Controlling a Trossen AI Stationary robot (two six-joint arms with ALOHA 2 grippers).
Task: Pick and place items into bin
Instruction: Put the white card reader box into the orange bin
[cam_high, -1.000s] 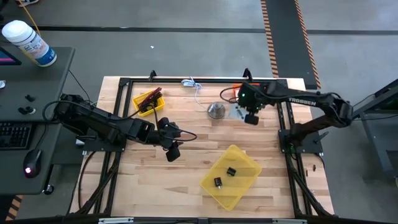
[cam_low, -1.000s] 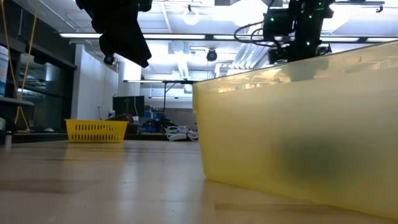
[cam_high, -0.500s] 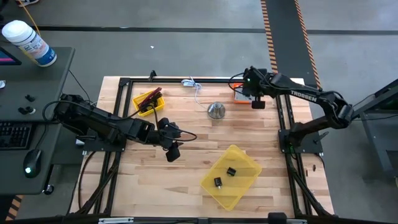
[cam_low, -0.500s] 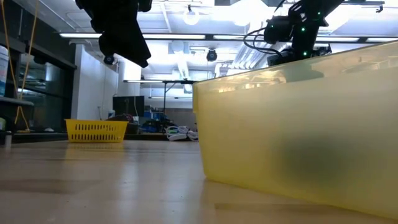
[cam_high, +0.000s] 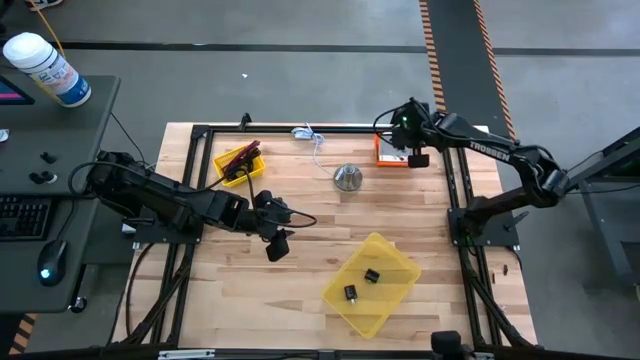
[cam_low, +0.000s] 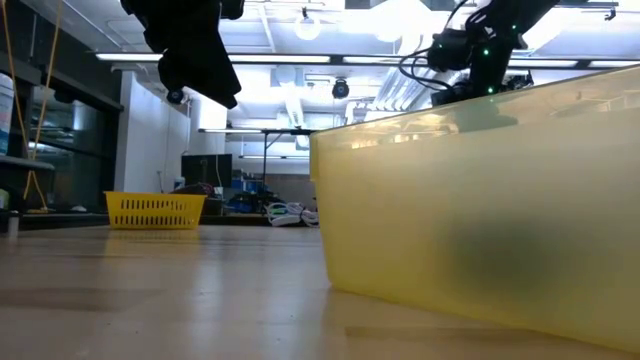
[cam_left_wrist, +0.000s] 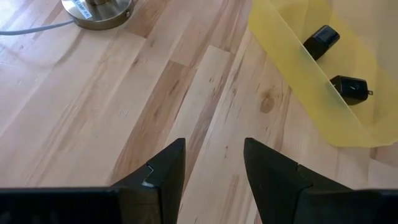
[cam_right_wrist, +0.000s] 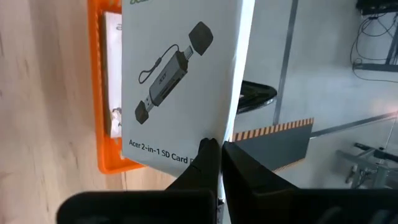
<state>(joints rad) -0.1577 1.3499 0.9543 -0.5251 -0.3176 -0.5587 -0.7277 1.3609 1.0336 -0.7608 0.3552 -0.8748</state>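
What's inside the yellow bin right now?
Two small black cubes lie inside the translucent yellow plastic bin. The low view shows only its cloudy wall, contents hidden.

Bright overhead ceiling lights (cam_low: 305, 28), soft shadows, blurred near bin (cam_low: 480, 200)

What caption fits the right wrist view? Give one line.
Right gripper shut on a white card printed with an adapter, above an orange tray.

white card (cam_right_wrist: 186, 87): "Acer 2-in-1 SD Card" | right arm (cam_high: 490, 153): "TROSSEN"
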